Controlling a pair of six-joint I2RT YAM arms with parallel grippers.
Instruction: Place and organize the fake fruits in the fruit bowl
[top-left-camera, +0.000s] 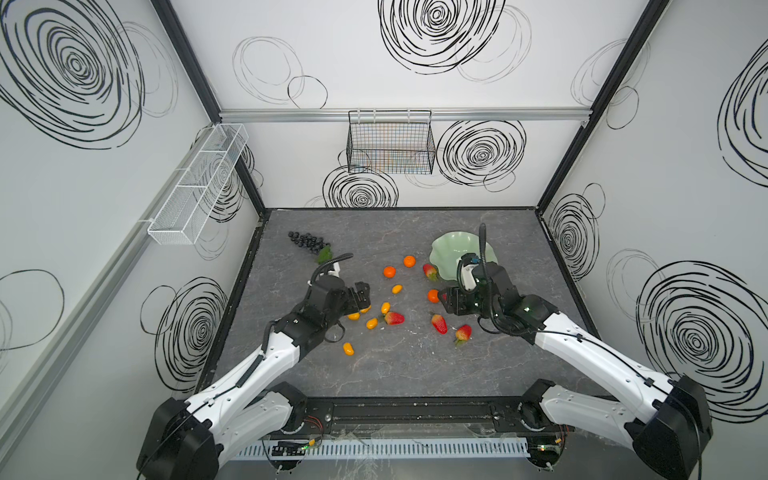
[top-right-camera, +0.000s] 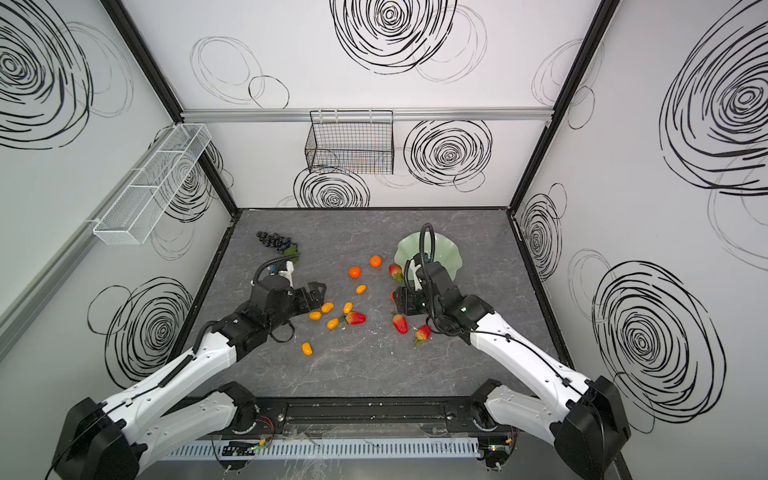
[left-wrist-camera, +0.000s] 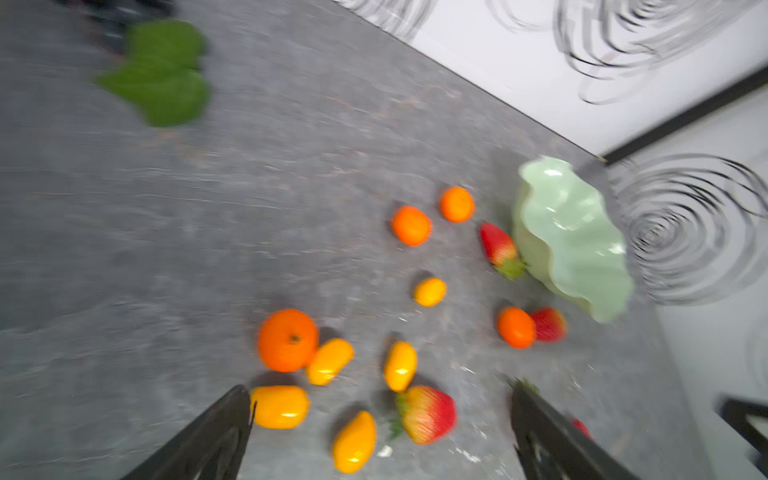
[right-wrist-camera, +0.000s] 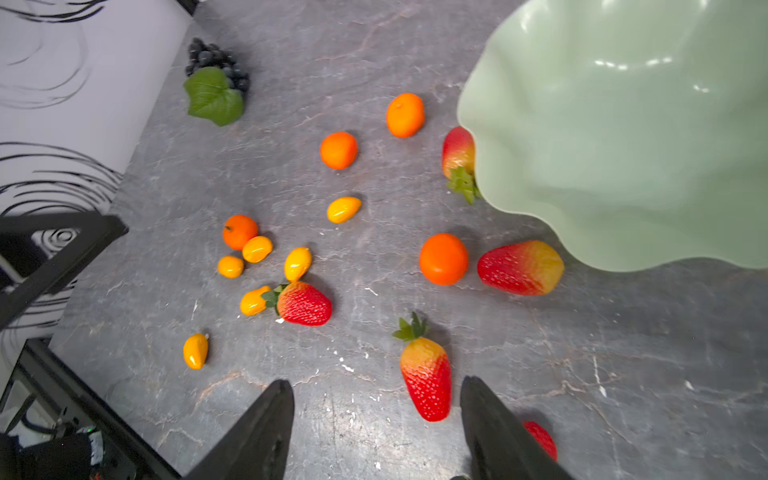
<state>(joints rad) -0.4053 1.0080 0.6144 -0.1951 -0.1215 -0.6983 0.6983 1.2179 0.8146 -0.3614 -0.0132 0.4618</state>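
Observation:
The pale green fruit bowl (top-left-camera: 451, 249) (top-right-camera: 442, 251) (right-wrist-camera: 623, 124) stands at the back right, and no fruit shows in it. Tangerines (top-left-camera: 389, 272), kumquats (top-left-camera: 385, 308) and strawberries (top-left-camera: 393, 318) lie scattered on the grey table. The dark grape bunch (top-left-camera: 307, 243) lies at the back left. My left gripper (top-left-camera: 360, 299) (left-wrist-camera: 381, 388) is wide open above a cluster of kumquats (left-wrist-camera: 280, 406) and a tangerine (left-wrist-camera: 287, 340). My right gripper (top-left-camera: 446, 302) (right-wrist-camera: 376, 380) is open beside a tangerine (top-left-camera: 433, 296). In its wrist view a strawberry (right-wrist-camera: 426, 378) lies ungripped by one finger.
A black wire basket (top-left-camera: 390, 145) hangs on the back wall and a white mesh tray (top-left-camera: 199, 183) on the left wall. White walls with black frame posts close the table on three sides. The left wrist view is blurred.

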